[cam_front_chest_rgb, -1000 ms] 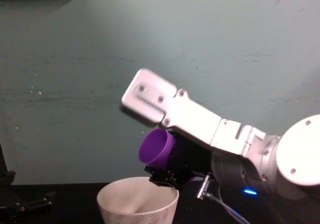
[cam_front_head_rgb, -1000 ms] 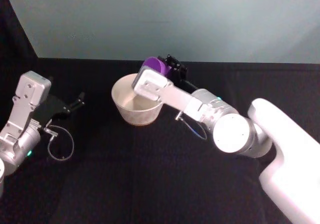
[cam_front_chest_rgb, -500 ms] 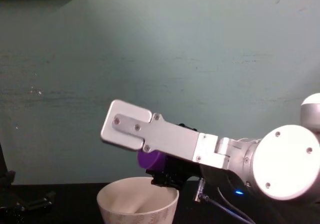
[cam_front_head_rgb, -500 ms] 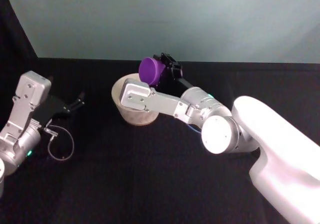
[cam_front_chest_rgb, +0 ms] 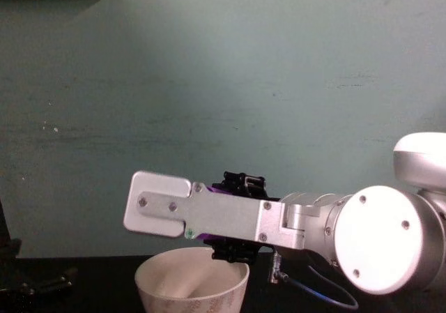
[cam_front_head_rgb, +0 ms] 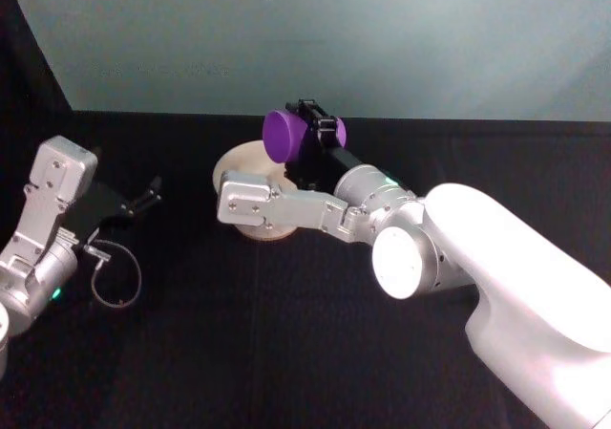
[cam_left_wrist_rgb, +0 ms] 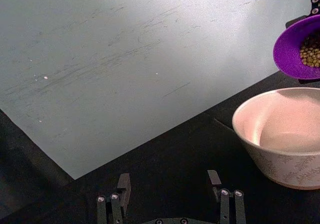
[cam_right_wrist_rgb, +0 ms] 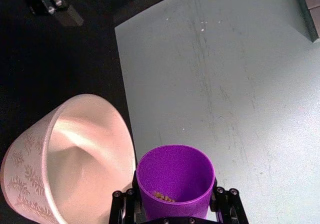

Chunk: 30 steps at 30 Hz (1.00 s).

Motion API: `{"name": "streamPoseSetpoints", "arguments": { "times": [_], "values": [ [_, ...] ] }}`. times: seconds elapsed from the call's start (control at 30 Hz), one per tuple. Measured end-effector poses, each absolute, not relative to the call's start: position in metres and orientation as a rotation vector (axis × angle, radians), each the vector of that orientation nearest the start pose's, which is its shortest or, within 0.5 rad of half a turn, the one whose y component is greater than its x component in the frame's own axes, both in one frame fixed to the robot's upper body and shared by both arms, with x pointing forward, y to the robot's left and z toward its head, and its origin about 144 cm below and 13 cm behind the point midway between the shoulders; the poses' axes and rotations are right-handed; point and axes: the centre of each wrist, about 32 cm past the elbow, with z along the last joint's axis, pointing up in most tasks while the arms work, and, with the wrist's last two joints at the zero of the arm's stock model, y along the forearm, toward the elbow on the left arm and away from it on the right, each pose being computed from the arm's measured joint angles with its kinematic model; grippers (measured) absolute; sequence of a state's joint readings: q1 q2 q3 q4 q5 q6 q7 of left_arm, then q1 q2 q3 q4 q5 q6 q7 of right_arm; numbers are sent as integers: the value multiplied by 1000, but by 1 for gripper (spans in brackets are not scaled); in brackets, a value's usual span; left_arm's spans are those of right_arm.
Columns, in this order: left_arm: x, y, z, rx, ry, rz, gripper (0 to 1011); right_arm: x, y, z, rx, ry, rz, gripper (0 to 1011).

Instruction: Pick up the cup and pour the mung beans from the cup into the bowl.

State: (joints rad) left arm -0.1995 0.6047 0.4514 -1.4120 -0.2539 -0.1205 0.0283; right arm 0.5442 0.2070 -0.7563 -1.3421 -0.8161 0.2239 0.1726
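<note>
Our right claw, clamping the cup, has tipped it further over the bowl; beans not yet out. Left claw waits open.

- Cup: bright purple plastic, smooth, slight sheen.
- Bowl: cream, glossy inside, leaf-printed matt outside.
- Table cover: black cloth, matt.
- Wall: pale green, matt, scuffed.
- Right arm shell: white, glossy.
- Link plate: silver metal, satin.

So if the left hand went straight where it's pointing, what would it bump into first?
Probably the pale green wall, after crossing the black table. The left hand is open, and the bowl sits off to one side, though depth is hard to judge.
</note>
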Motion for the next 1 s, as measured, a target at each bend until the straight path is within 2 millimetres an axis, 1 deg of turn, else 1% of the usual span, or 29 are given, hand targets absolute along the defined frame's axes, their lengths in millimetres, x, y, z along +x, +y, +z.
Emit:
{"name": "streamPoseSetpoints", "arguments": {
  "times": [0.5, 0.73, 1.0],
  "values": [
    [489, 310, 1140, 305, -285, 1248, 1000, 540, -86, 1209, -905, -1169, -774, 735],
    [489, 310, 1140, 304, -285, 1248, 1000, 539, -85, 1209, -936, -1207, -769, 734],
    [489, 310, 1140, 305, -285, 1248, 1000, 540, -87, 1204, -969, -1240, -765, 734]
  ]
}}
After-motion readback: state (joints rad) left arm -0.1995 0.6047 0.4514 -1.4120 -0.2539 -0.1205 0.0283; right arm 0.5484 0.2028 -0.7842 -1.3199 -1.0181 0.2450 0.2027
